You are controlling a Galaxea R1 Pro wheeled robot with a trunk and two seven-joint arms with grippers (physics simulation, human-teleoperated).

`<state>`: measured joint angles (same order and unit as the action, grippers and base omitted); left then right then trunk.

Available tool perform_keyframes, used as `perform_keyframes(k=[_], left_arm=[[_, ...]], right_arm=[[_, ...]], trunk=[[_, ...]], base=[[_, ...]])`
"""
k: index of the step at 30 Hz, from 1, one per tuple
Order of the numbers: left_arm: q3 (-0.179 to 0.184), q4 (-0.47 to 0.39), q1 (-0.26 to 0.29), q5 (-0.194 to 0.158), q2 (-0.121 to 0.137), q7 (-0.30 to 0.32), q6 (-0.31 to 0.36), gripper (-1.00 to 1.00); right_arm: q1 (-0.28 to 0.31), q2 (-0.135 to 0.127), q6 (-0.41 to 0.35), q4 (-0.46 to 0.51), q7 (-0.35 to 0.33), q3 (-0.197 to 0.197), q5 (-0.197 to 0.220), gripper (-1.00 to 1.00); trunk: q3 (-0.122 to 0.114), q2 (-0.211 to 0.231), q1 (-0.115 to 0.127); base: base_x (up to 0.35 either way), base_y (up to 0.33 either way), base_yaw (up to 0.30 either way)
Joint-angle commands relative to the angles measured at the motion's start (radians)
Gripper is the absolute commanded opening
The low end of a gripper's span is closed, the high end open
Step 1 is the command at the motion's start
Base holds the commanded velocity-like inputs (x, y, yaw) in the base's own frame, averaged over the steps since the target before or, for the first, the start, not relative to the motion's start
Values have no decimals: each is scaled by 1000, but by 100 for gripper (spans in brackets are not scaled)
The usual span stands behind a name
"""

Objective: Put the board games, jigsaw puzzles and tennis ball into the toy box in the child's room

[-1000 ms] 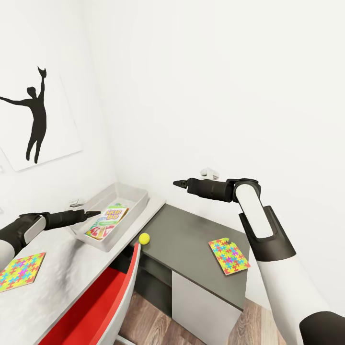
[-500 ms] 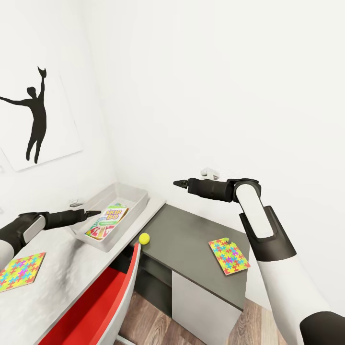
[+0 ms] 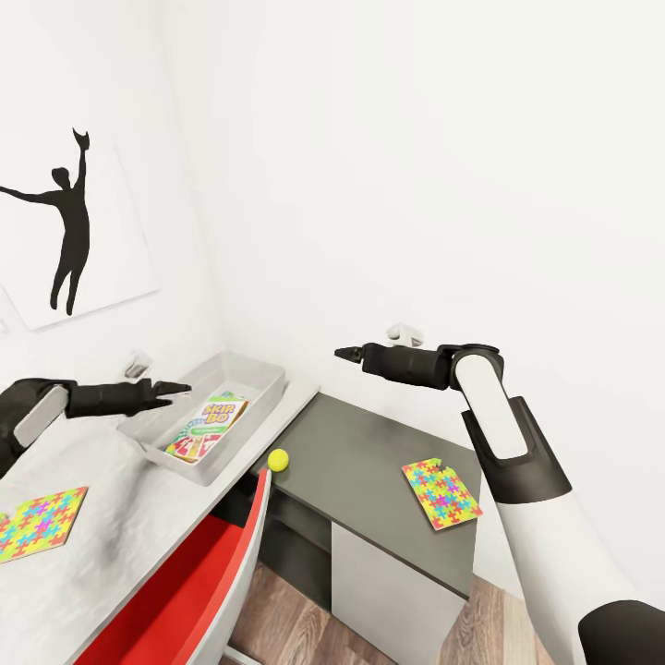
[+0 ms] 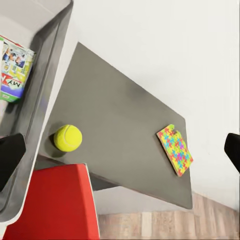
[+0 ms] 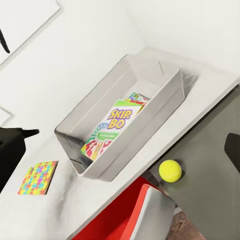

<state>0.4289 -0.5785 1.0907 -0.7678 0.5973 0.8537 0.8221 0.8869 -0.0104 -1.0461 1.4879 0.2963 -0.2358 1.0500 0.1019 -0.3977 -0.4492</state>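
1. White walls close in a corner; a black silhouette picture hangs on the left wall, and wood planks show below.
2. The pale table runs along that wall and meets a lower dark grey cabinet at the corner.
3. The toy box sits on the table's far end, with the SKIP-BO board game propped at a slant inside it in front of other colourful boxes.
4. The tennis ball rests on the cabinet's near corner, just beside the table edge.
5. One jigsaw puzzle lies on the cabinet's right side, another on the table nearer me.
6. A red chair is tucked under the table.
7. The left gripper hovers over the toy box's near rim, fingers spread, holding nothing.
8. The right gripper hangs above the cabinet, also parted and empty.
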Motion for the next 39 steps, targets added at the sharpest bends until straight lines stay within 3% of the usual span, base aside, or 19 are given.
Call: perform_keyframes(k=[1, 8, 13, 20, 39], left_arm=[[0, -13, 2, -6, 6, 3, 19, 100], [-95, -106, 1, -9, 48, 12, 129, 100], [-126, -139, 1, -10, 59, 13, 178, 100], [-136, -152, 1, -10, 72, 13, 200, 100], [-139, -159, 1, -11, 76, 13, 203, 100]], right_arm=[[1, -1, -1, 1, 10, -2, 10, 100], [1, 0, -1, 0, 10, -1, 10, 100], [1, 1, -1, -1, 10, 0, 9, 100], [1, 1, -1, -2, 10, 0, 9, 100], [1, 3, -1, -8, 11, 0, 9, 100]], trunk=[[2, -2, -1], [2, -2, -1], [2, -2, -1], [0, -2, -1], [-3, -2, -1]], base=[[0, 0, 0], [0, 0, 0], [0, 0, 0], [0, 2, -70], [0, 42, -44]])
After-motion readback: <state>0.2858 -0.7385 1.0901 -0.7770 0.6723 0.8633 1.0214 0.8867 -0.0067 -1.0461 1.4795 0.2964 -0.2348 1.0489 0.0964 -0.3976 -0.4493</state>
